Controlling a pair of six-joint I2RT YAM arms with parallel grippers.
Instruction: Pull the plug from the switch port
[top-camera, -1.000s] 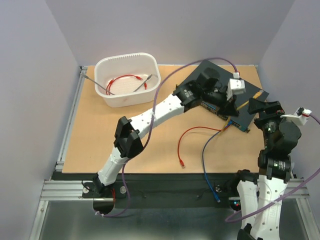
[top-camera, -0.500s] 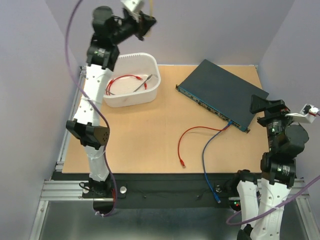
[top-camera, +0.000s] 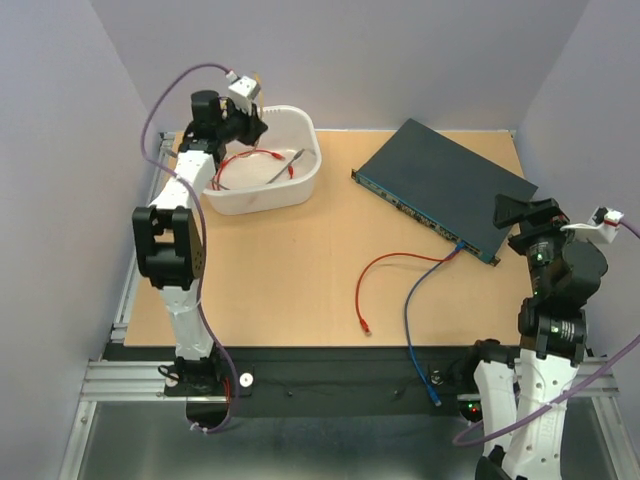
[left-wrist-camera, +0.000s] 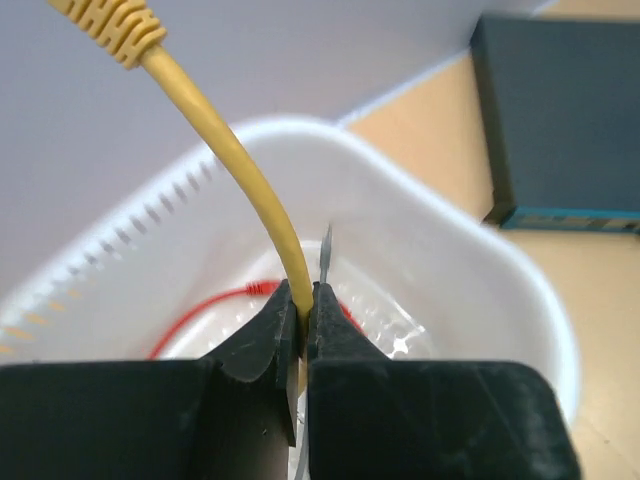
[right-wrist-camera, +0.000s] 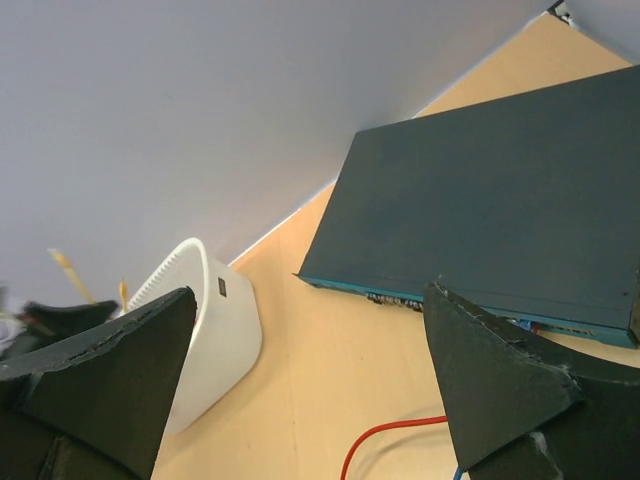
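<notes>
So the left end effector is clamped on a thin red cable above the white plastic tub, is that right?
Not quite: the left end effector is clamped on a thin yellow cable, not a red one, above the white plastic tub. The left wrist view shows it; the only red cable there lies inside the tub.

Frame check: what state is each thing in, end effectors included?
left end effector: shut on the yellow cable, over the tub
right end effector: open, empty
yellow cable: pinched, plug free in the air
switch: flat on the table
blue cable: plugged into the switch
red cable: lying on the table, near plug free
tub: upright, second red cable inside
</notes>
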